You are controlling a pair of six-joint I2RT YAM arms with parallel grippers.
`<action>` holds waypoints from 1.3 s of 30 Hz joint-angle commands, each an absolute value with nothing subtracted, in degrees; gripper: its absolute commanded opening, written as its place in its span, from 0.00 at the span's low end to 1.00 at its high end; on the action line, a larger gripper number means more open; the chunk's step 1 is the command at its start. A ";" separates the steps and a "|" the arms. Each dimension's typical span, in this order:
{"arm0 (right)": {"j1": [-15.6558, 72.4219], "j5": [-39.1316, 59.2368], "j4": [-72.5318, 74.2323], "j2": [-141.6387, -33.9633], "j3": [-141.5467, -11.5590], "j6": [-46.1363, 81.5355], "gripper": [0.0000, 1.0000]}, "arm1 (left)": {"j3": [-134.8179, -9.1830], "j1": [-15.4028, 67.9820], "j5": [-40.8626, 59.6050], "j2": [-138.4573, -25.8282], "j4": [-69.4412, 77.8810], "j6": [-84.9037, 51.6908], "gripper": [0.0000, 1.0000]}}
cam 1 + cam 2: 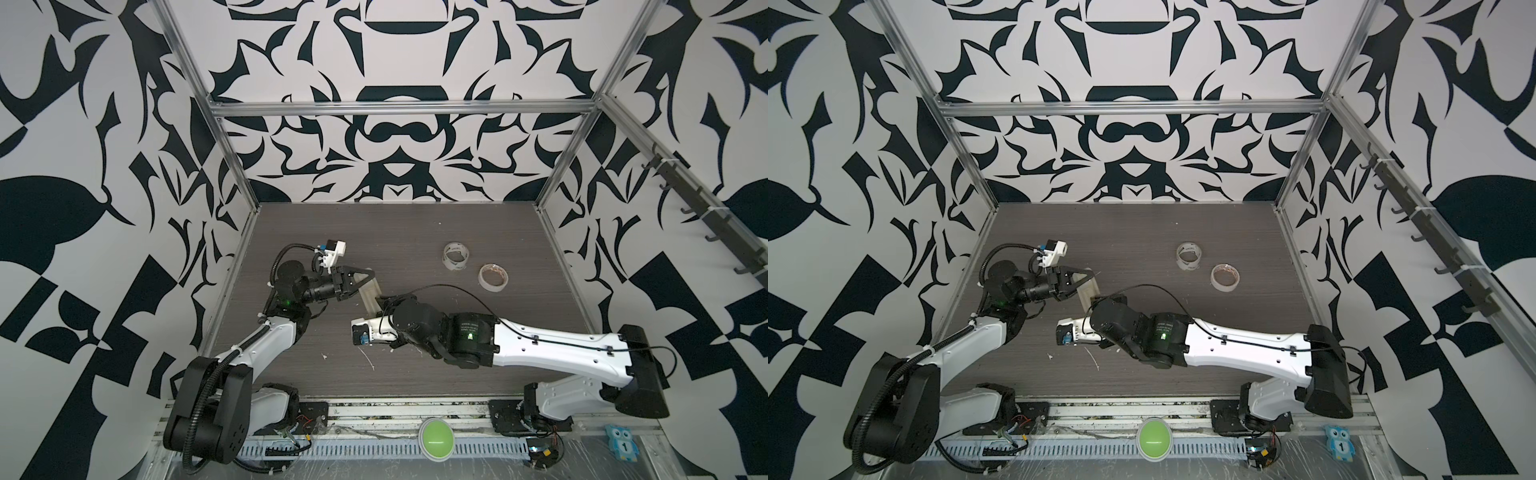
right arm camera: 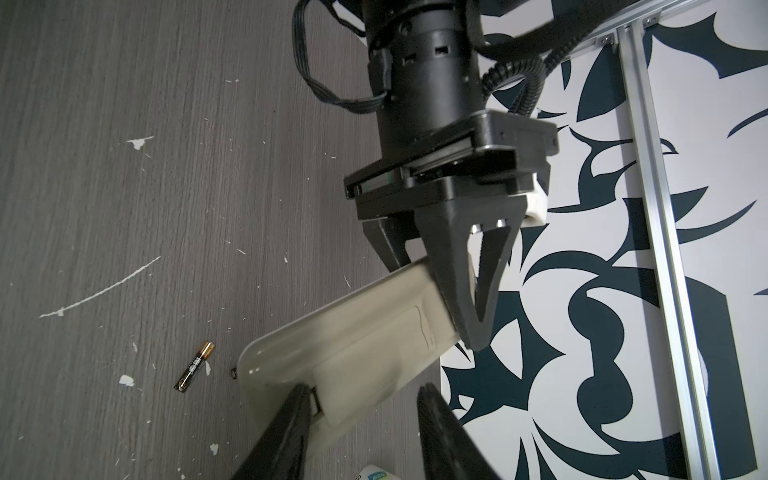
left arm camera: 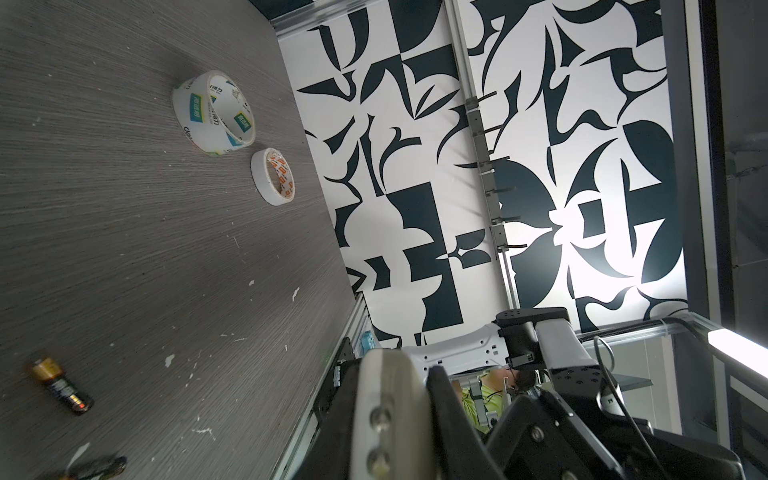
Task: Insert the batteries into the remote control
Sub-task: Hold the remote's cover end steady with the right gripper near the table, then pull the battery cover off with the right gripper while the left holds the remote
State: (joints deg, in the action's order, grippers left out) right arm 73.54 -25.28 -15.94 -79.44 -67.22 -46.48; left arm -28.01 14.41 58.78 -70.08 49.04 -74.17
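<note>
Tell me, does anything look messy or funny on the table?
Yes. The table is scuffed, with white chips and one long white scratch. Two batteries lie loose on it, not in the remote control, which the left gripper holds tilted.

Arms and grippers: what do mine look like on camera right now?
Both arms, left and right, have white shells with black joints, each showing a small green light. A ribbed black conduit runs along the left; a thin black cable loops over the right. The left gripper and right gripper have black tapered fingers, and a white camera mount sits by each wrist.
</note>
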 commanded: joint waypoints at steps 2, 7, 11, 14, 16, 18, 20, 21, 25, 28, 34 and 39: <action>72.39 -29.57 -10.67 -79.53 -66.62 -46.58 0.46 | -28.30 15.98 64.79 -69.70 52.12 -77.44 0.00; 72.34 -29.40 -10.05 -79.27 -66.46 -46.43 0.46 | -28.39 16.00 64.80 -69.94 52.12 -77.46 0.00; 72.36 -29.08 -9.60 -79.07 -66.49 -46.34 0.46 | -28.43 15.98 64.78 -70.00 52.08 -77.48 0.00; 72.39 -29.00 -9.18 -79.05 -66.27 -46.34 0.45 | -28.39 15.99 64.78 -70.05 52.08 -77.46 0.00; 72.42 -28.90 -8.79 -79.01 -66.27 -46.41 0.45 | -28.39 15.92 64.78 -69.96 52.03 -77.44 0.00; 72.40 -28.89 -8.59 -78.99 -66.27 -46.53 0.45 | -28.38 15.97 64.78 -69.96 52.00 -77.49 0.00; 72.39 -28.96 -8.42 -79.10 -66.27 -46.55 0.45 | -28.39 15.99 64.79 -69.93 52.03 -77.45 0.00; 72.38 -28.96 -8.31 -79.16 -66.27 -46.67 0.45 | -28.39 16.00 64.78 -69.90 52.06 -77.44 0.00; 72.34 -29.22 -7.60 -79.26 -66.36 -47.00 0.45 | -28.30 15.99 64.78 -69.62 51.94 -77.46 0.00; 72.42 -29.59 -7.08 -79.47 -66.45 -47.19 0.45 | -28.21 15.98 64.78 -69.52 51.90 -77.51 0.00; 72.40 -30.62 -6.03 -79.23 -66.36 -47.55 0.45 | -28.30 15.95 64.77 -69.70 51.90 -77.45 0.00; 72.42 -30.82 -4.90 -78.36 -65.75 -47.89 0.44 | -28.30 15.99 64.78 -69.87 51.84 -77.44 0.00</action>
